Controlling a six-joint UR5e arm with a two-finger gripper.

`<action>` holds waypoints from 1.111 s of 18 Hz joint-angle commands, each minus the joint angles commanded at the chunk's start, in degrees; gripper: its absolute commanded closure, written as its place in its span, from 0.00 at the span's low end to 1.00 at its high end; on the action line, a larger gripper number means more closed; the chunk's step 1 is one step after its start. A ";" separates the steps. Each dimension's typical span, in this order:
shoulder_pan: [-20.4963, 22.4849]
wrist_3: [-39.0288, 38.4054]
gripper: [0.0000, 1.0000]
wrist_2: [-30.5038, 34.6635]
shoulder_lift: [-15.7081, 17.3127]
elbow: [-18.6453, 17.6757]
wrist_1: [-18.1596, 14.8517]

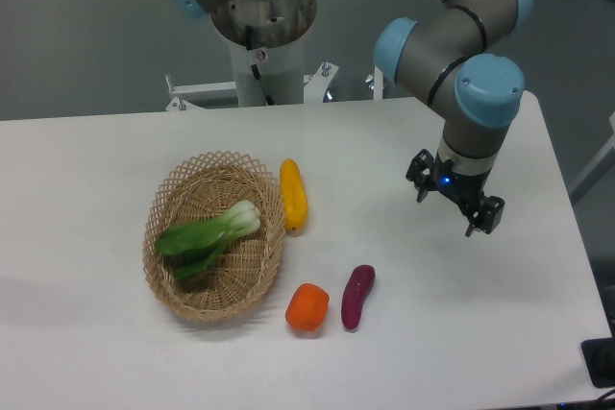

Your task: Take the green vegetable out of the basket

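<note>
A grey wall sits behind my white desk (115, 333), with the arm's base column (261, 40) at the back edge. On my screen the basket (173, 276) lies on the left half of the desk, and the bok choy (207, 235) rests inside it, lying flat across the middle with its pale stalk end pointing up and right toward the rim and its dark leaves toward the left. It looks untouched.

Just right of the basket, touching or nearly touching its rim, I see the squash (293, 195) lying lengthwise. In front of it, near the basket's lower right edge, sits an orange vegetable (307, 306), and just beside that the eggplant (357, 296), tilted slightly.

The gripper (455, 205) hangs over the right side of the desk, well apart from the basket and from all the vegetables, with a small blue light showing on its body. Its fingers (488, 214) point down and spread apart, with nothing between them. The arm's grey links and blue joint caps rise above it toward the top right.
</note>
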 joint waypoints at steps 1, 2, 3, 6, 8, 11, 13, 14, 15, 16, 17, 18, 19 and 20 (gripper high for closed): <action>-0.18 -1.48 0.00 -0.09 0.00 0.00 0.00; -0.61 -2.98 0.00 -0.09 -0.09 0.00 0.09; -1.23 -4.12 0.00 -0.09 -0.09 0.00 0.09; -2.19 -5.01 0.00 -0.70 0.26 -0.35 0.00; -3.60 -5.02 0.00 -0.79 0.61 -0.79 0.00; -6.41 -7.02 0.00 -0.88 0.88 -1.58 0.09; -8.60 -10.01 0.00 -0.79 0.88 -1.58 0.09; -9.83 -11.24 0.00 -0.88 0.88 -1.67 0.09; -11.32 -12.56 0.00 -0.79 0.88 -1.67 0.09; -12.73 -13.88 0.00 -0.79 1.05 -1.76 0.09; -13.96 -15.28 0.00 -0.79 1.40 -2.37 0.09; -15.19 -16.69 0.00 -0.70 1.67 -3.07 0.26; -16.25 -17.23 0.00 -0.70 1.93 -3.86 0.44; -17.22 -17.41 0.00 -0.70 2.54 -4.65 0.35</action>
